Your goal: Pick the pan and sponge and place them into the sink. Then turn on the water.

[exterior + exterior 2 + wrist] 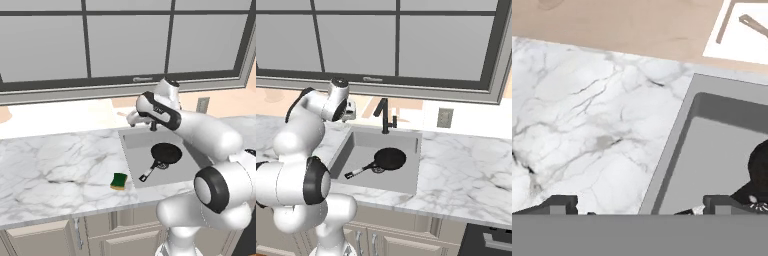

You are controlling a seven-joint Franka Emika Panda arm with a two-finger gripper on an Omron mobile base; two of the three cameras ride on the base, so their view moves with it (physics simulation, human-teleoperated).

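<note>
The black pan (166, 153) (390, 158) lies on the floor of the grey sink (132, 150) (363, 145) (712, 150), its long handle pointing to the front left. On the marble just left of the basin's front corner rests the green and yellow sponge (119, 181). My gripper (133, 119) (349, 111) (641, 206) hangs high over the sink's back left corner, open, with nothing between its fingers. The black faucet (384, 115) stands at the back rim, and I see no water coming from it.
Marble countertop (55, 160) (466, 170) stretches to both sides of the sink. A window runs along the back wall, with a wall outlet (444, 118) to the right of the faucet. Cabinet fronts sit below the counter edge.
</note>
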